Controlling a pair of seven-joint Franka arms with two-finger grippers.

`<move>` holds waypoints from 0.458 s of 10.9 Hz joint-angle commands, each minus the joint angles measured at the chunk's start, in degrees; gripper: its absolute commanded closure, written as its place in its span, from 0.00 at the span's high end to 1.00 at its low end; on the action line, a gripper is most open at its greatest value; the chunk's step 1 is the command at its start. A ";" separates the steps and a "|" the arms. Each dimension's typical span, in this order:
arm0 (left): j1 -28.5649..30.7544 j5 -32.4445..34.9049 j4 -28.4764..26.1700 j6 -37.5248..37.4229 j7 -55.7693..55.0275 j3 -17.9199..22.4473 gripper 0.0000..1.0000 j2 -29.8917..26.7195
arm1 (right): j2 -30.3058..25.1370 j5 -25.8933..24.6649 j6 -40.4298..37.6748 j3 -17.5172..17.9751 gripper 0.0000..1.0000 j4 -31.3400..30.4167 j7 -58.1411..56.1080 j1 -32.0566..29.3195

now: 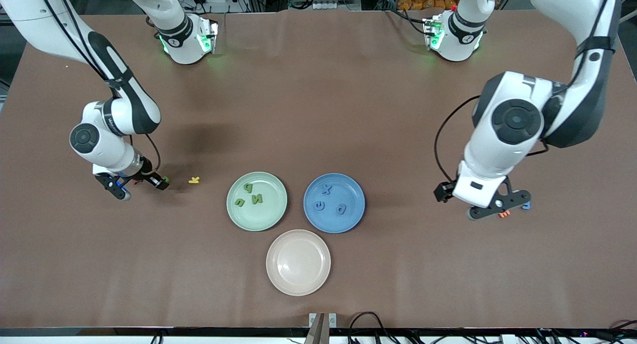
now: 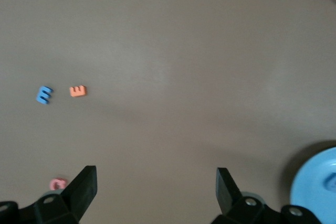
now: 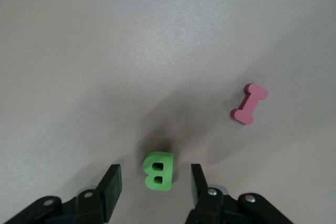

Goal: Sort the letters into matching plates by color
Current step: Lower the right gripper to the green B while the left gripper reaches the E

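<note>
Nearest the front camera sits the empty round beige-pink plate [image 1: 298,262]; just farther from it, side by side, are the pale mint green round plate [image 1: 257,201], toward the right arm's end, with three chunky green toy letters [image 1: 249,194] in it, and the medium blue round plate [image 1: 334,203] with three blue toy letters [image 1: 330,200] in it. The front view shows only a green speck at the right gripper [image 1: 142,183], which is low at the brown table [image 1: 318,110] near the right arm's end, with a small yellow letter [image 1: 194,180] on the table beside it. The right wrist view fills that in: a bright green letter B [image 3: 158,170] lies flat on the table between the right gripper [image 3: 154,184] fingers, jaws part-closed with a gap on each side, not touching it, nothing held; a pink letter I [image 3: 250,103] lies near it, apart. The left gripper [image 1: 500,206] hangs over the table near the left arm's end, jaws spread wide and empty. The left wrist view shows between its spread fingers [image 2: 84,186] only bare table, plus a blue letter E [image 2: 44,95] just beside an orange letter E [image 2: 78,91], a pink letter [image 2: 58,183] near one fingertip, and the blue plate's rim [image 2: 315,187] at the frame's edge.
</note>
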 commanded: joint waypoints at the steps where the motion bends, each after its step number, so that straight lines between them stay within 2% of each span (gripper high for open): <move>1: 2.42 -3.51 -1.69 -1.70 12.14 4.28 1.00 -2.27 | -1.62 -0.19 0.53 -0.10 0.60 -1.68 -0.44 -0.38; 5: 3.46 -8.54 -3.27 -1.53 31.48 14.32 1.00 -2.10 | -1.01 -0.19 0.62 -0.36 0.57 -1.59 -0.44 -0.29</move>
